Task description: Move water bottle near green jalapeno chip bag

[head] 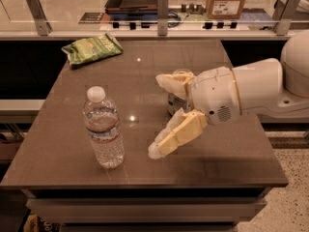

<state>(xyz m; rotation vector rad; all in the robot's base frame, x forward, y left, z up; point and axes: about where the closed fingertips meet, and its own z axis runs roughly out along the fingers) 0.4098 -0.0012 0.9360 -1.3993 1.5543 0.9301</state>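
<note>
The water bottle (103,129) stands upright at the near left of the table (231,164), the gripper (156,116) to its right with jaws spread wide, apparently to straddle it, and the green jalapeno chip bag (91,48) lies flat at the far-left corner.

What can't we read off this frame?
- Camera view: the drink can is mostly hidden behind the open gripper, which hangs over the table right of the water bottle.
- Bottle label text: too small to read.
- Lettering on the green jalapeno chip bag: too small to read.
- The arm: cut off by the right edge.
</note>
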